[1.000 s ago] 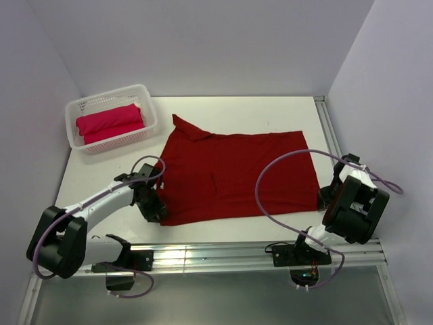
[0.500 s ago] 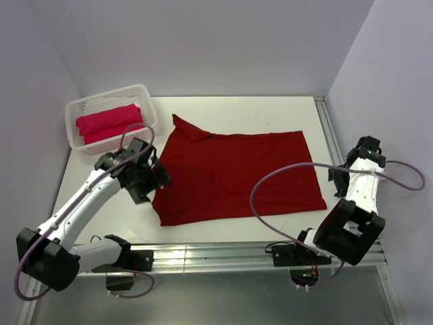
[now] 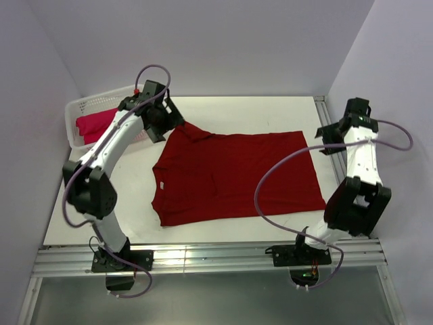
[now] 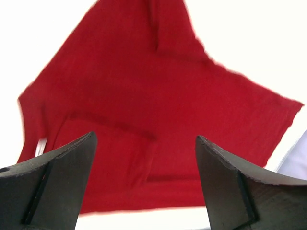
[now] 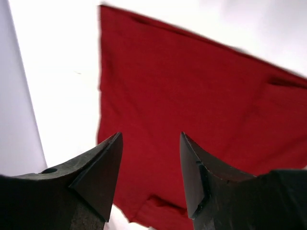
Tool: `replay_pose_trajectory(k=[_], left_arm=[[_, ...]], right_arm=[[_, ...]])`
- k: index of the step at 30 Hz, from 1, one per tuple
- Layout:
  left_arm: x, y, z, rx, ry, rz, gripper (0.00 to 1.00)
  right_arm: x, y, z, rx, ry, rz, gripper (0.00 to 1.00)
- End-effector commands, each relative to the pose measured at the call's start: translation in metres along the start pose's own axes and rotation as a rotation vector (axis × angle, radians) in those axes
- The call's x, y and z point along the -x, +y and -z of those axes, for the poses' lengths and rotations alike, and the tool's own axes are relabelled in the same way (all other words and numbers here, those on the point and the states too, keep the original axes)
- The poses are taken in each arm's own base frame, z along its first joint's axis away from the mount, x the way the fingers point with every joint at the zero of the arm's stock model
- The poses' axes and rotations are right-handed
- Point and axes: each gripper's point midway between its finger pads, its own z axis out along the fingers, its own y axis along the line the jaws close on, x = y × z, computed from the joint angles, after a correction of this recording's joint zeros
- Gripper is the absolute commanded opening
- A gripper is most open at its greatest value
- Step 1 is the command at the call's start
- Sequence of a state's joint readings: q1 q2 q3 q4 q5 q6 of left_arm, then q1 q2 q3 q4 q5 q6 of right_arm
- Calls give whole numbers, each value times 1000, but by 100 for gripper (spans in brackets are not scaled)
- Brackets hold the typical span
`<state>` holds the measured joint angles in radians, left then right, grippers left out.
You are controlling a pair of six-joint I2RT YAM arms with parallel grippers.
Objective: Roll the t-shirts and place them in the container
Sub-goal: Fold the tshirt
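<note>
A dark crimson t-shirt (image 3: 233, 176) lies spread flat on the white table, its collar at the middle of the left edge. It also shows in the left wrist view (image 4: 158, 100) and in the right wrist view (image 5: 201, 100). A brighter pinkish-red t-shirt (image 3: 91, 123) lies rolled in the white basket (image 3: 84, 105). My left gripper (image 3: 170, 122) hovers open and empty over the far left sleeve; its fingers (image 4: 62, 167) frame the cloth. My right gripper (image 3: 326, 141) is open and empty above the shirt's far right corner.
The white perforated basket stands at the back left, partly hidden by my left arm. A metal rail (image 3: 203, 257) runs along the near table edge. Walls close in on the left, back and right. Purple cables loop off both arms.
Both arms have swung from the shirt's near edge to its far edge: the left up to the sleeve corner by the basket, the right up to the far right corner.
</note>
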<state>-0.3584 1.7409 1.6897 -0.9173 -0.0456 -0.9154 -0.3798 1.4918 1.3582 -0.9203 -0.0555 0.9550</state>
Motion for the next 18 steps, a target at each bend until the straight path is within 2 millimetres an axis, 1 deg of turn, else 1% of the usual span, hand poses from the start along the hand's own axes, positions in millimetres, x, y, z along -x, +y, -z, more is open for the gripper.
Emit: replay_pose_trajectory(k=[1, 2, 3, 4, 5, 6, 7, 8, 9, 10, 11, 12, 13, 14, 16, 17, 18], left_arm=[[34, -29, -21, -63, -74, -62, 88], [42, -30, -37, -49, -81, -61, 87], [48, -35, -45, -63, -94, -65, 86], [53, -35, -54, -61, -98, -64, 86], [58, -37, -68, -54, -101, -63, 84], [63, -42, -75, -72, -112, -65, 84], [66, -44, -82, -77, -116, -70, 83], [71, -44, -94, -74, -117, -67, 83], [74, -45, -100, -72, -124, -68, 82], [82, -53, -101, -91, -139, -69, 82], [78, -49, -118, -71, -118, -71, 81], [80, -49, -124, -64, -118, -70, 81], [81, -49, -129, -63, -115, -72, 81], [81, -52, -139, -64, -111, -75, 80], [82, -52, -148, -69, -109, -67, 80], [83, -52, -155, -75, -113, -63, 79], [82, -52, -157, -81, -110, -62, 79]], right_arm=[[10, 54, -8, 95, -5, -22, 58], [9, 61, -23, 89, 10, -16, 57], [15, 75, -23, 112, 0, -13, 57], [18, 80, -28, 113, 1, -12, 56], [17, 82, -45, 91, 20, -10, 56], [22, 95, -46, 116, 13, -7, 56], [24, 99, -51, 113, 14, -5, 55], [22, 100, -67, 87, 31, -8, 55], [26, 112, -67, 111, 23, -4, 55], [27, 115, -73, 107, 25, -4, 54], [26, 114, -89, 82, 38, -5, 54], [30, 125, -89, 103, 30, 0, 54], [30, 128, -94, 103, 32, 2, 54], [28, 127, -109, 84, 47, 2, 54], [29, 137, -116, 98, 54, 2, 53], [26, 136, -129, 83, 69, -2, 52], [27, 140, -131, 90, 67, -4, 52]])
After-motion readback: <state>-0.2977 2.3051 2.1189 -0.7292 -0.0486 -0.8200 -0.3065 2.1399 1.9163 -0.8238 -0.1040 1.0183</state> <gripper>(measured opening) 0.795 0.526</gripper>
